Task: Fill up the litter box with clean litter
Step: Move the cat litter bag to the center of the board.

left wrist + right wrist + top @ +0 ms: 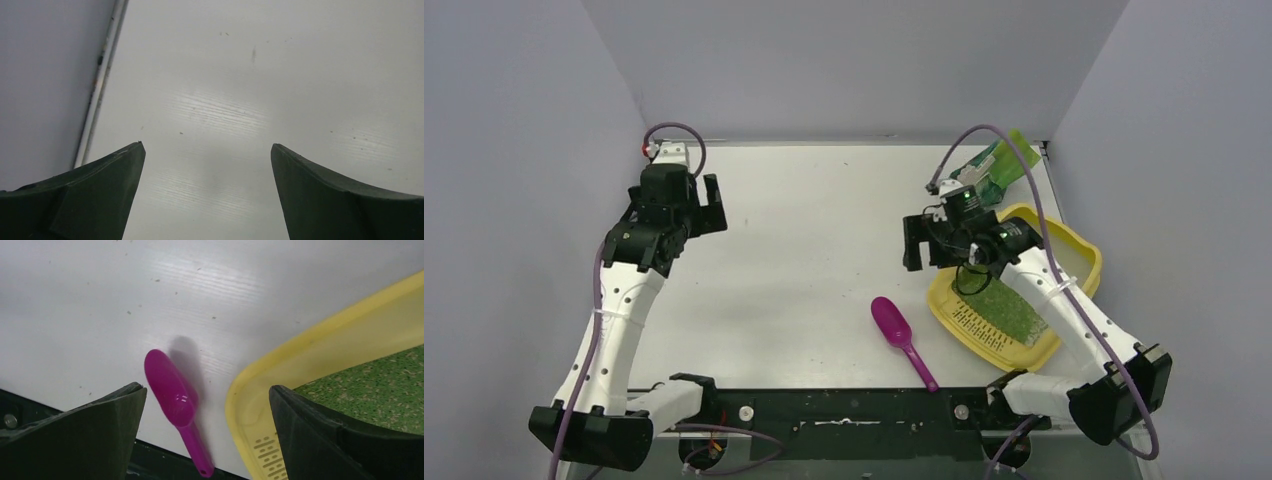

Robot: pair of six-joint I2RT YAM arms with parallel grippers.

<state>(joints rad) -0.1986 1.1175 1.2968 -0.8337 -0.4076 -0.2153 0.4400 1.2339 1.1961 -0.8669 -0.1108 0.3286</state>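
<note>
Fingers point(95, 195) on the left gripper point(207, 145) spread wide, nothing between them — just matte white table point(240, 75) with stray specks, near the left wall point(40, 75). Right gripper point(207, 386) likewise spread and empty, hanging over the left rim of the litter box point(305, 340) — pale yellow glossy plastic tray at the table's right side, rounded corners, slotted grate strip point(982, 335) at the near end, grainy light-green clean litter point(380, 385) on its floor. Magenta plastic scoop point(172, 395) lies just left of it, not touching; green bag point(999, 165) beyond its far end, right arm point(1064, 300) crossing over and hiding part of the tray.
</note>
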